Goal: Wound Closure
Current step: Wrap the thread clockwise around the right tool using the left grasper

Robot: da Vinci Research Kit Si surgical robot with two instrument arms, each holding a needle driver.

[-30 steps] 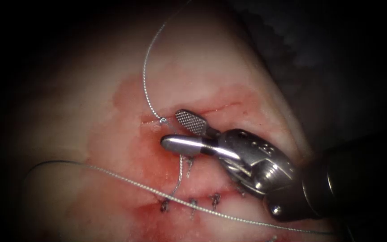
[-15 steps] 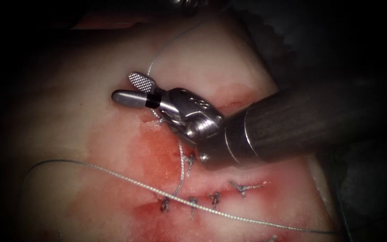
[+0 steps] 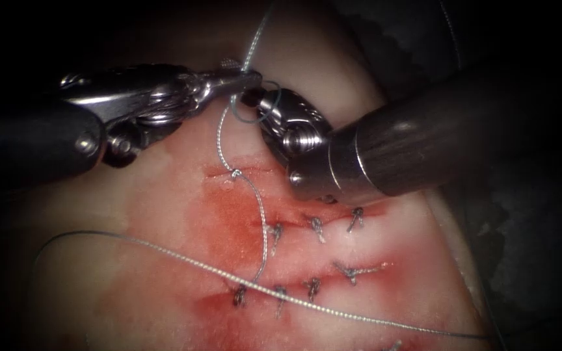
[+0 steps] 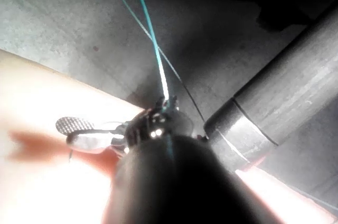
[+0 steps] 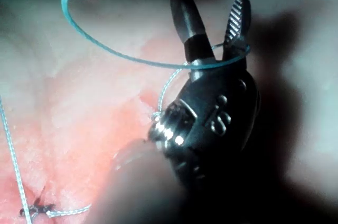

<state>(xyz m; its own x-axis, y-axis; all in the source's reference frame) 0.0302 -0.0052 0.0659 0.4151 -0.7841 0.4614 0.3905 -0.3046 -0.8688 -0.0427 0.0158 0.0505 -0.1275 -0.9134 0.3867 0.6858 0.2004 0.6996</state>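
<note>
The left steel needle driver (image 3: pixel 245 79) clamps the thin blue-grey thread (image 3: pixel 221 140) above the tissue's cut (image 3: pixel 242 172). The right steel needle driver (image 5: pixel 211 15), jaws apart and empty, carries a thread loop; tension risks slipping it off.

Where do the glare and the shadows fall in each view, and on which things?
Endoscope view: the edges are dark and the light falls on the tissue; glare sits on the left gripper, shut on the thread. Right wrist view: the right gripper, open and holding nothing, has thread looped around it and a shadow beside it. Left wrist view: the tissue is strongly lit.
</note>
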